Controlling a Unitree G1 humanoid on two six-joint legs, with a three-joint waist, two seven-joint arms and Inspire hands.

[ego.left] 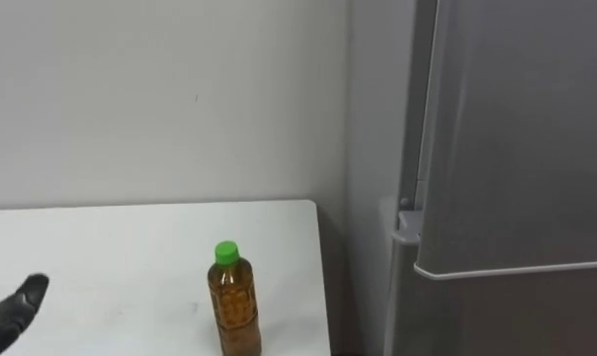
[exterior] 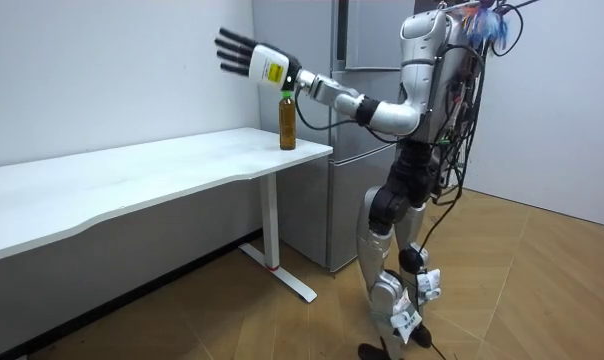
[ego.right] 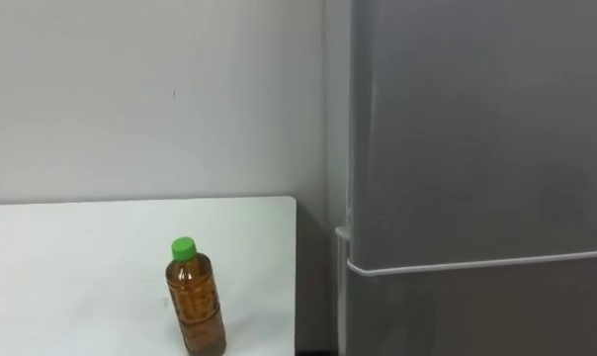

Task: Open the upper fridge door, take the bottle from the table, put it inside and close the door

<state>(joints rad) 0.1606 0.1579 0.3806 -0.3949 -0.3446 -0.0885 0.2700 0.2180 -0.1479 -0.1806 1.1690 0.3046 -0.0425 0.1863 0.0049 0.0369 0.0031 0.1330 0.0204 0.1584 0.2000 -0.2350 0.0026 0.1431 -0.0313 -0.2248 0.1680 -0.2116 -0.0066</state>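
A bottle [ego.left: 235, 302] of amber liquid with a green cap stands upright on the white table [ego.left: 101, 257], close to its right end. The room view shows the same bottle [exterior: 287, 120] by the table's corner. My left hand [ego.left: 17, 305] enters at the lower left, well to the left of the bottle and apart from it. In the room view that left hand [exterior: 252, 58] is stretched out above the table, higher than the bottle's top, fingers straight and spread, holding nothing. The grey fridge [ego.left: 516, 148] stands to the right of the table with its doors closed.
A seam [ego.left: 516, 267] divides the fridge's upper door from the lower one. A plain wall [ego.left: 160, 99] rises behind the table. I stand at the table's end, in front of the fridge [exterior: 357, 40], on a wooden floor [exterior: 542, 290].
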